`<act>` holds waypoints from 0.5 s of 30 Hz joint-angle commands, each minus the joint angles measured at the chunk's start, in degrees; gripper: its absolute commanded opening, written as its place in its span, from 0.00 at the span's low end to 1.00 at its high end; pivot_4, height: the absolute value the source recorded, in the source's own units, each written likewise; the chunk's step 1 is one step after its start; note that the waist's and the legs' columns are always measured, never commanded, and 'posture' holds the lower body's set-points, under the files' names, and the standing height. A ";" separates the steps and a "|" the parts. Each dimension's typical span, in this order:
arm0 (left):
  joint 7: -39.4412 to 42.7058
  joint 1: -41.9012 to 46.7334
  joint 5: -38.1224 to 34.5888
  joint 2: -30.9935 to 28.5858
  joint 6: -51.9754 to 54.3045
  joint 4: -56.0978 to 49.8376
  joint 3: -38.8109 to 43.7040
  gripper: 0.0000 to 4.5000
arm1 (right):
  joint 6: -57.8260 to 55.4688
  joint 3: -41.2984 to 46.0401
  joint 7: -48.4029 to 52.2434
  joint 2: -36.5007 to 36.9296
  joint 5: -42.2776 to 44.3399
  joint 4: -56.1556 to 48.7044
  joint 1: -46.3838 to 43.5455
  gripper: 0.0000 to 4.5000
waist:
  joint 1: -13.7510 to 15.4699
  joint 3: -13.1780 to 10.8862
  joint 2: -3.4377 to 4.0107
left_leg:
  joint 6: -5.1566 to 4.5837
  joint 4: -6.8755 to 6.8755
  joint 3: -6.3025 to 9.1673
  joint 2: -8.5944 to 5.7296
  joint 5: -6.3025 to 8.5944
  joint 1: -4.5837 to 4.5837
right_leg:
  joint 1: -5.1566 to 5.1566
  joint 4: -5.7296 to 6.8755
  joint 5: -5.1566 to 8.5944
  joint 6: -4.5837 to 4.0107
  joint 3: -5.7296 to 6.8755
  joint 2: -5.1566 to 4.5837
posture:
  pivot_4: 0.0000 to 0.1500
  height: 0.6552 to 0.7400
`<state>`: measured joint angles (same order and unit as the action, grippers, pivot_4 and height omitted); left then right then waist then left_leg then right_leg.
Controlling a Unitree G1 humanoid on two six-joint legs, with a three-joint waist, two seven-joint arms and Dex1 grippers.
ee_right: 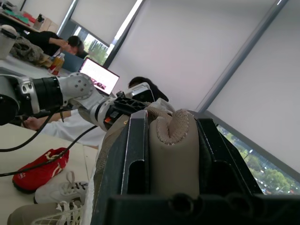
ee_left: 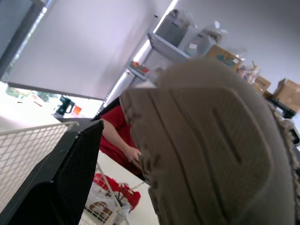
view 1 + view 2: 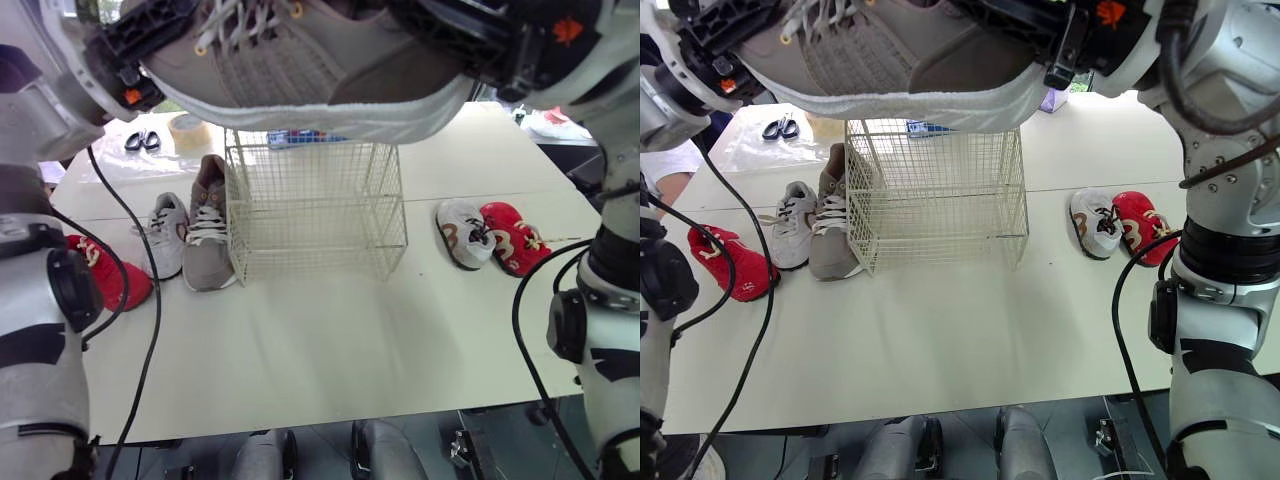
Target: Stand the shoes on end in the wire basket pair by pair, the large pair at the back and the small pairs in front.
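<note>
A large tan shoe (image 3: 300,60) hangs sideways high above the white wire basket (image 3: 315,210), sole down. My right gripper (image 1: 171,117) is shut on its heel (image 1: 171,150); in the eye views it sits at the upper right (image 3: 450,45). My left gripper (image 3: 140,40) is at the toe end, with the sole (image 2: 211,140) close beside it. The matching tan shoe (image 3: 207,225) lies on the table left of the basket, next to a small grey shoe (image 3: 167,232) and a small red shoe (image 3: 105,270). Another small grey shoe (image 3: 462,232) and red shoe (image 3: 512,238) lie right of the basket.
The basket stands mid-table with nothing seen in it. Scissors (image 3: 142,141) and a tape roll (image 3: 186,132) lie at the back left. Black cables hang from both arms. A person in red (image 2: 117,140) sits beyond the table.
</note>
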<state>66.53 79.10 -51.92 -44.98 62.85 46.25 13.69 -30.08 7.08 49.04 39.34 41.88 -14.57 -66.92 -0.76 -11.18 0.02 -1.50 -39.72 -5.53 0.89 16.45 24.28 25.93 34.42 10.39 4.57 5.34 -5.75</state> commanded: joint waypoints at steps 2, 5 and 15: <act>3.28 0.86 1.21 -0.14 1.41 -1.66 1.00 0.70 | 0.39 2.26 -0.95 0.36 0.96 -2.41 -0.87 0.23 | -0.01 0.00 0.00 | 0.00 -0.01 -0.01 0.01 0.00 0.01 | 0.04 0.05 0.00 0.00 -0.02 0.00 | 1.00 1.00; 2.90 0.52 1.45 0.06 2.21 -2.24 2.49 0.38 | -0.37 2.56 -1.11 0.66 1.20 -2.74 -0.38 0.23 | 0.02 -0.01 -0.02 | 0.00 -0.10 -0.07 0.01 0.00 0.13 | 0.33 0.33 0.00 0.00 -0.13 -0.01 | 1.00 1.00; -29.20 -14.06 -14.19 15.11 3.86 -24.90 26.20 0.22 | -7.40 15.94 -12.09 -2.56 14.07 3.66 8.97 0.90 | 0.18 0.05 -0.31 | -0.03 -0.40 0.11 0.03 -0.01 0.04 | 0.26 0.76 -0.03 0.09 -0.26 -0.25 | 1.00 1.00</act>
<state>42.94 64.22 -58.33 -30.88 67.92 28.49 33.04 -36.46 15.77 42.72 37.06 50.30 -11.71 -56.77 -0.58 -11.12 -0.29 -1.52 -40.13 -5.39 0.94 16.43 24.34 26.22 35.19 10.33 4.67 5.06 -6.05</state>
